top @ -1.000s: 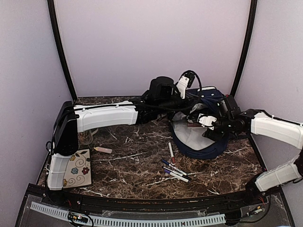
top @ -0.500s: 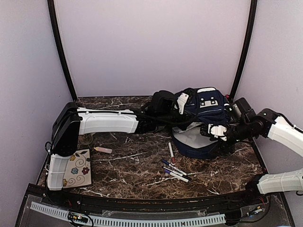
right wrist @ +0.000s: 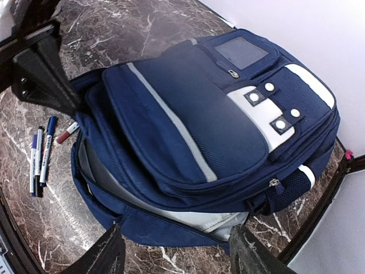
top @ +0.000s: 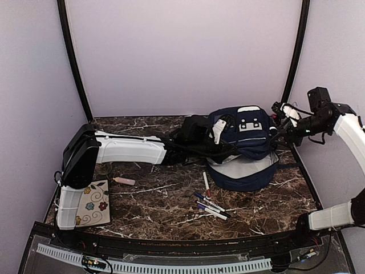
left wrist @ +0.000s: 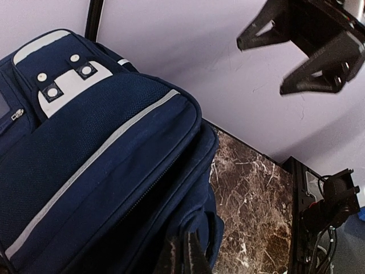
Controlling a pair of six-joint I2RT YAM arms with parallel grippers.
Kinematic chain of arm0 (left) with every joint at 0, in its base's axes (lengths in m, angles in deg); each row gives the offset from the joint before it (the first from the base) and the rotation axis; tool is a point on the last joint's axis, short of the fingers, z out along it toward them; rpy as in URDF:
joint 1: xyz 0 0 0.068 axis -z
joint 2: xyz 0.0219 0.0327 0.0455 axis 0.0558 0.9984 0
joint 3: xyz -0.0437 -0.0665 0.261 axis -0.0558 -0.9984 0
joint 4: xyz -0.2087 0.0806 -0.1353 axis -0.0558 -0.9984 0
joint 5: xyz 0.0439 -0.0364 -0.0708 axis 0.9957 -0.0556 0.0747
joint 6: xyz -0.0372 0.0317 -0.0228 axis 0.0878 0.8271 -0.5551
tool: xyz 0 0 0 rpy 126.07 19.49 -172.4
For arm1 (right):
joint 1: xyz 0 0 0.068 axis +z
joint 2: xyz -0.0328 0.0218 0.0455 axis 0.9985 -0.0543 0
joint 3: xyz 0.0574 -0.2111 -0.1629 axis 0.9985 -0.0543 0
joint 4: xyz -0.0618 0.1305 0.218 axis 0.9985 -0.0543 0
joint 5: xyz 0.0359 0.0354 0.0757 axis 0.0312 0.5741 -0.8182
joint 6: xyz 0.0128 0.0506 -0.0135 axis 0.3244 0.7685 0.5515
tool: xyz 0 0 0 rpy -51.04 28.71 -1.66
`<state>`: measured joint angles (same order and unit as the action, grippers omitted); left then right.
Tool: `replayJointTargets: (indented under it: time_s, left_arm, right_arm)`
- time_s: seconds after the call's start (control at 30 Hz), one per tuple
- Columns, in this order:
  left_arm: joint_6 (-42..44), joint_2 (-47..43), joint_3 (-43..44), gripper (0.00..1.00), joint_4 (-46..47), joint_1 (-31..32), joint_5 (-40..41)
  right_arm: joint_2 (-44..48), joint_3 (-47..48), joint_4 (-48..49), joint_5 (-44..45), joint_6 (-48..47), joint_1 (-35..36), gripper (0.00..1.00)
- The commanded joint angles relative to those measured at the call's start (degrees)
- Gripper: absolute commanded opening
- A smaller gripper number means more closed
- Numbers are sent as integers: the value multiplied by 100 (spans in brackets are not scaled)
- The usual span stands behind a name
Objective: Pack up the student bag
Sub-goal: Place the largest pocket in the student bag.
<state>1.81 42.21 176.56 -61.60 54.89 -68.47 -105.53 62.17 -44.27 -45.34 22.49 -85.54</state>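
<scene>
The student bag [top: 245, 140], navy with thin white stripes and a studded white patch, lies at the back right of the table. Its front part is folded over the lower shell, and pale grey lining [top: 242, 168] shows in the gap. My left gripper [top: 223, 140] is at the bag's left side. In the left wrist view the left gripper [left wrist: 185, 257] is shut on a fold of the bag's navy fabric [left wrist: 214, 222]. My right gripper [top: 282, 111] hangs open and empty above the bag's right end. Its wrist view shows the right gripper [right wrist: 175, 228] over the bag [right wrist: 194, 114].
Several pens [top: 210, 205] lie on the marble in front of the bag, with a red-tipped marker [top: 206, 184] beside them. A floral pouch [top: 94, 204] and a small pale piece [top: 124, 181] lie at the left. The right wall post [top: 293, 57] is close to my right gripper.
My right gripper has pulled out of the bag's opening and risen up and to the right. My left gripper came down with the front part, which now covers part of the lining.
</scene>
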Motion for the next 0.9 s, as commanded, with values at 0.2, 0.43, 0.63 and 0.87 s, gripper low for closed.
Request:
replayJointTargets:
  time_s: [0.2,0.43,0.63,0.87]
  left_arm:
    - [78,-539,-170,29,-484,-34,-498]
    - [601,-1450,-1239,49,-972,-35,-105]
    - [442,-1965,-2164,43,-1159,-245,638]
    - [281,-2328,-2907,42,-860,-623,413]
  right_arm:
    - [-787,-191,770,-392,775,-399,63]
    - [-911,-281,875,-301,954,-44,63]
    - [-947,-770,1154,174,933,1431,65]
    - [-1861,-637,1741,1102,1430,2622,65]
